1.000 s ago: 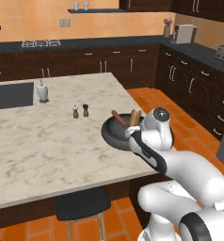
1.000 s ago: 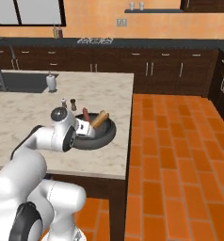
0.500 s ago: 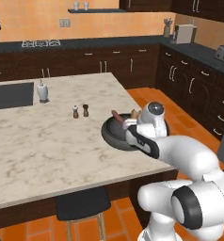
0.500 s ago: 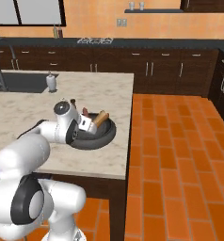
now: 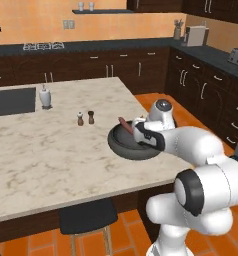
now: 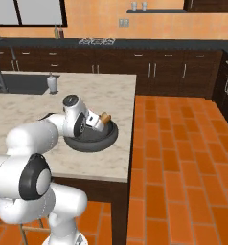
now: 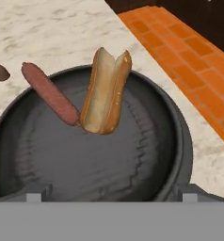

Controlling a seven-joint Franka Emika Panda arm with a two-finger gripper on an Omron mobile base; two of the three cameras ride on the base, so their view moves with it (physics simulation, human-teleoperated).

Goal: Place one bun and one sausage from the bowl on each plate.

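The dark bowl (image 7: 182, 141) lies near the island's right edge and holds one golden bun (image 7: 106, 89) leaning on its far wall. A reddish-brown sausage (image 7: 50, 92) lies slanted beside the bun, its far end up on the rim. My gripper (image 7: 113, 194) hangs open over the bowl's near side with nothing between its fingers, short of both foods. In the left base view the hand (image 5: 143, 134) covers part of the bowl (image 5: 118, 148), and the sausage (image 5: 124, 124) pokes out behind it. The right base view shows the bun (image 6: 105, 117) past the hand, above the bowl (image 6: 106, 141). The plates are out of view.
Two small shakers (image 5: 85, 118) stand on the marble counter left of the bowl, and a white dispenser (image 5: 45, 96) stands further back beside the sink (image 5: 11, 101). The counter's right edge drops to orange tile floor (image 6: 183, 158). A dark stool (image 5: 87, 218) sits under the front edge.
The arm has stretched forward and the hand has risen over the bowl, now hiding the bun in the left base view. The jaws stayed open.
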